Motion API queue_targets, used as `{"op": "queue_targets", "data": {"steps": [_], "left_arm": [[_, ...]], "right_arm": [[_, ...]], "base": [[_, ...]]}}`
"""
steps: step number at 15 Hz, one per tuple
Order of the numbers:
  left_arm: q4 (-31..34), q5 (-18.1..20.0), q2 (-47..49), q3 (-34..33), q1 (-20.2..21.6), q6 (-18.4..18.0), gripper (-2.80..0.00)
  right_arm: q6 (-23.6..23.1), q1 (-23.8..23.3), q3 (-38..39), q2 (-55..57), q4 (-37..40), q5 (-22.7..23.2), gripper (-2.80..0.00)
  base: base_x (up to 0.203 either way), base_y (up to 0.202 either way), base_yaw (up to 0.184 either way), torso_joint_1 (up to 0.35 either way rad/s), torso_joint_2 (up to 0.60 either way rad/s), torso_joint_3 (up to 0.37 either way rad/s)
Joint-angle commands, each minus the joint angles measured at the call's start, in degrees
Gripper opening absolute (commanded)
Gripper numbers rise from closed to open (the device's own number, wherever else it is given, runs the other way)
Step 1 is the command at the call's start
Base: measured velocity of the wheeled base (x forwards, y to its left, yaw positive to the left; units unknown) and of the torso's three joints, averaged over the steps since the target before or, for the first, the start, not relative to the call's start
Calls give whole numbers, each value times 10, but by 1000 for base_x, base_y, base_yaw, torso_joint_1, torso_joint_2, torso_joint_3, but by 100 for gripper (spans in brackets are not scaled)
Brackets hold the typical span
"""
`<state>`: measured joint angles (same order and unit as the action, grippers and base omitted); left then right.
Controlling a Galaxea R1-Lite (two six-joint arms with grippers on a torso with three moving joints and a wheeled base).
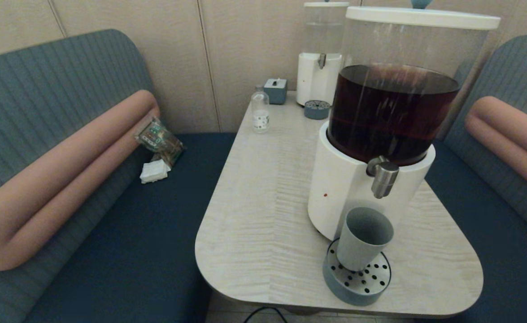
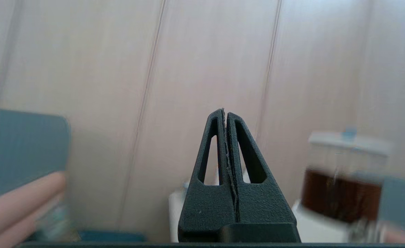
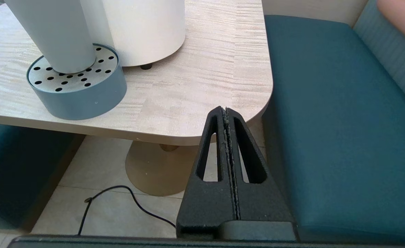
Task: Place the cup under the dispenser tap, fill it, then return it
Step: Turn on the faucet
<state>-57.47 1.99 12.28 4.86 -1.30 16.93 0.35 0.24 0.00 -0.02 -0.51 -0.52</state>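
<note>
1. Grey-blue and matte, the cup (image 1: pixel 363 238) stood upright on the perforated steel drip tray (image 1: pixel 357 281), directly below the dispenser tap (image 1: pixel 383 176) and apart from it.
2. Seen from the right wrist, the cup (image 3: pixel 56 31) rested on the far side of the drip tray (image 3: pixel 80 91), just beside the dispenser's white base (image 3: pixel 143 29).
3. Behind the cup rose the large dispenser (image 1: pixel 380 116), its clear tank partly filled with dark brown liquid.
4. Beyond that dispenser, at the table's wall end, stood a smaller white dispenser (image 1: pixel 319 58) with its own small drip tray (image 1: pixel 316 109), a grey-blue box (image 1: pixel 275 90) and a small clear bottle (image 1: pixel 260 111).
5. All of these sat on the pale wood-grain table (image 1: pixel 263 202).
6. Left of the cup, off the table, a snack packet (image 1: pixel 159 140) and a white napkin (image 1: pixel 154 171) lay on the bench seat.
7. Nearer than the cup and higher than the tabletop, the right gripper (image 3: pixel 226 111) hung with jaws pressed together, holding nothing.
8. Facing the wall panels, the left gripper (image 2: pixel 224 112) also had its jaws pressed together and empty, the large dispenser off to one side.
</note>
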Motion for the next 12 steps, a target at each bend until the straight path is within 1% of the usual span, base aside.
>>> {"op": "queue_targets", "data": {"steps": [1,2,3,4,5,6,7,8,9,10,12], "left_arm": [[155,4,-117,16,4,-32,-280],[188,9,-124,6,5,-97,-280],[224,13,-124,-21,5,-145,-280],[277,14,-124,-43,6,-182,-280],[327,14,-124,-47,6,-207,-280],[372,14,-124,-49,6,-223,-280],[428,11,-124,-49,6,-229,-280],[486,1,-124,-49,6,-230,-280],[531,-17,-124,-49,6,-229,-280],[543,-28,-124,-49,6,-233,-280],[545,-26,-124,-49,6,-226,-280]], "right_arm": [[0,0,0,-1,0,0,-280],[0,0,0,-1,0,0,-280],[0,0,0,-1,0,0,-280],[0,0,0,-1,0,0,-280],[0,0,0,-1,0,0,-280],[0,0,0,-1,0,0,-280],[0,0,0,-1,0,0,-280],[0,0,0,-1,0,0,-280],[0,0,0,-1,0,0,-280],[0,0,0,-1,0,0,-280],[0,0,0,-1,0,0,-280]], "base": [[0,0,0,0,0,0],[0,0,0,0,0,0],[0,0,0,0,0,0],[0,0,0,0,0,0],[0,0,0,0,0,0],[0,0,0,0,0,0],[0,0,0,0,0,0],[0,0,0,0,0,0],[0,0,0,0,0,0],[0,0,0,0,0,0],[0,0,0,0,0,0]]}}
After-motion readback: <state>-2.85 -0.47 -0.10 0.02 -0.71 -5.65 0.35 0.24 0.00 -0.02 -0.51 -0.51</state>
